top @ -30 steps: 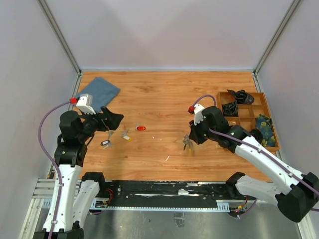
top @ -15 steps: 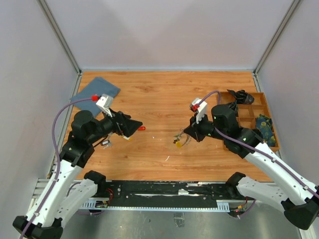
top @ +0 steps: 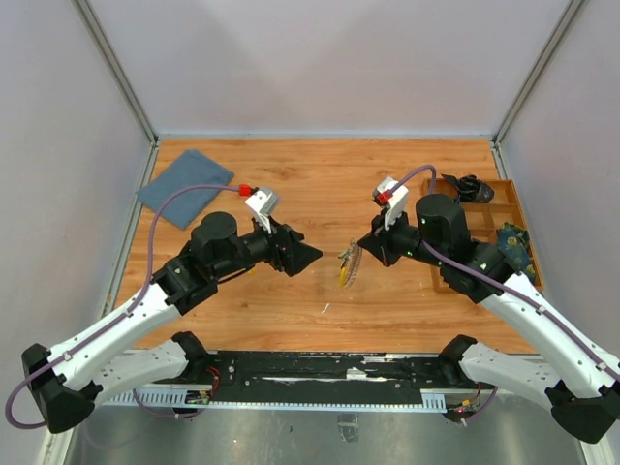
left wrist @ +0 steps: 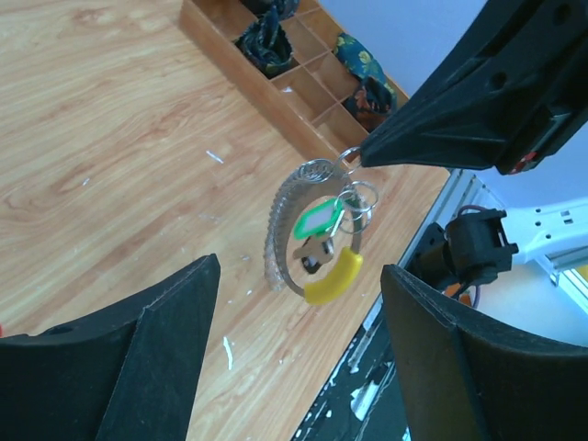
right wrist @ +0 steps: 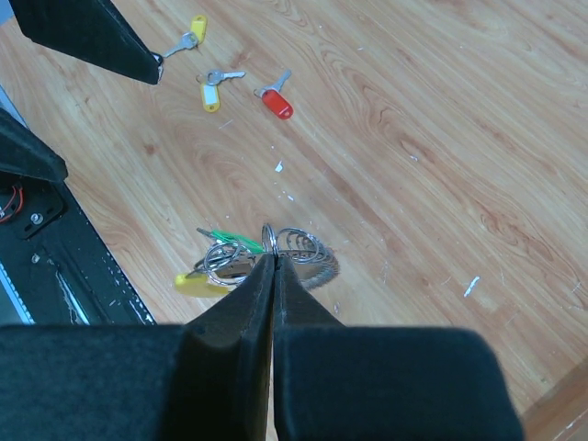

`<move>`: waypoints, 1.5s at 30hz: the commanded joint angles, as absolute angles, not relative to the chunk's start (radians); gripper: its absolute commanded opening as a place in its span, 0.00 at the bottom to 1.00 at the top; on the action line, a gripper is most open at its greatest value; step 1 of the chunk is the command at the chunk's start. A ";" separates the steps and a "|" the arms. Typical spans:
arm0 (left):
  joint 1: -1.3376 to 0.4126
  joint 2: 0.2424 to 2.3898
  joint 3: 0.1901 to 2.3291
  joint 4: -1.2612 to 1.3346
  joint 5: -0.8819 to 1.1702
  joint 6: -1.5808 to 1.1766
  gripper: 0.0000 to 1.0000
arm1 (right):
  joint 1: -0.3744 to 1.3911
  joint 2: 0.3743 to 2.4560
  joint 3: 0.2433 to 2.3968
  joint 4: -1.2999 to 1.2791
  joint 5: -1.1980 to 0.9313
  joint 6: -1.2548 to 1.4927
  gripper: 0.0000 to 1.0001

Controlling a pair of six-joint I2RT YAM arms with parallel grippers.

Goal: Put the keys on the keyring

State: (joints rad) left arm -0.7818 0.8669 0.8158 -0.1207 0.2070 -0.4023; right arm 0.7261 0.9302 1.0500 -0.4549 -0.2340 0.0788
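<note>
Right hand pinches the keyring above the table (left hand gapes empty nearby), edges well off.

Left arm reaches forward and inward, forearm low; the left gripper lies just left of the keyring, aimed at it, jaws parted with nothing between them. Right arm bends in from the opposite side, and the right gripper sits just right of the keyring, fingers pressed together on its top loop
</note>
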 commanded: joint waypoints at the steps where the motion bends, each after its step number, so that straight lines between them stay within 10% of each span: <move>1: -0.850 0.907 0.892 -0.026 0.144 -0.360 0.74 | 0.745 0.918 1.095 -0.476 -0.199 0.095 0.00; 17: -1.168 1.117 1.014 -0.061 -0.315 -0.232 0.96 | 0.750 0.896 1.152 -0.531 -0.099 0.205 0.00; 42: -1.329 1.218 1.001 -0.030 -0.745 -0.315 0.79 | 0.751 0.871 1.111 -0.557 0.042 0.306 0.01; 45: -1.302 1.137 0.930 -0.055 -0.737 -0.368 0.82 | 0.750 0.869 1.067 -0.602 0.105 0.318 0.21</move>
State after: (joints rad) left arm -1.3235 1.2446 1.0012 -0.0475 -0.6689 -0.2741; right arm 0.7326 0.8871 1.1114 -0.5343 -0.0200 0.2928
